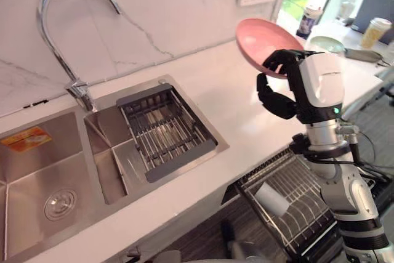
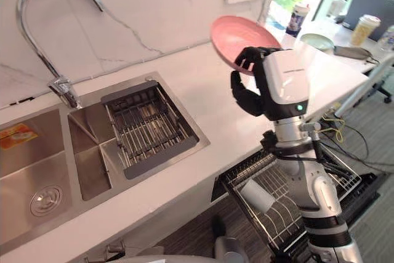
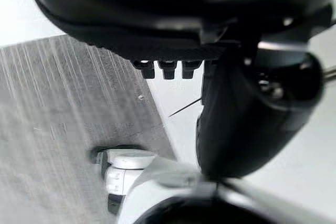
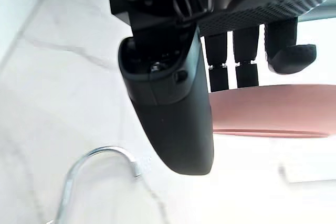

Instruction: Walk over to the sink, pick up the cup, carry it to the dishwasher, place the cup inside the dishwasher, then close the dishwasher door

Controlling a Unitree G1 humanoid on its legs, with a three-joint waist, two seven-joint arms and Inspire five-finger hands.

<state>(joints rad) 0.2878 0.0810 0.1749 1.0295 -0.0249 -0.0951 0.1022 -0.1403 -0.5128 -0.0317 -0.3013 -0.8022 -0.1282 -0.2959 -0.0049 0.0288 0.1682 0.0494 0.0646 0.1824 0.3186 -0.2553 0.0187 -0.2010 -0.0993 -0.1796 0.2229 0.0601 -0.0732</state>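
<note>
My right hand (image 1: 275, 98) grips a tilted pink plate (image 1: 257, 40) by its rim above the counter (image 1: 231, 106). The dishwasher rack (image 1: 305, 186), holding a sideways cup (image 1: 271, 198), lies below, nearer me.

The rim of the plate (image 1: 258, 38) is being partly covered by the right hand (image 1: 276, 93), the dishwasher rack (image 1: 289, 183) is being partly hidden by its arm, and the sink (image 1: 37, 177) is being cropped.

Right arm (image 1: 345, 195) upright, right robot hand (image 1: 277, 100) curled in a grip; left robot hand (image 3: 236, 119) hangs low.
</note>
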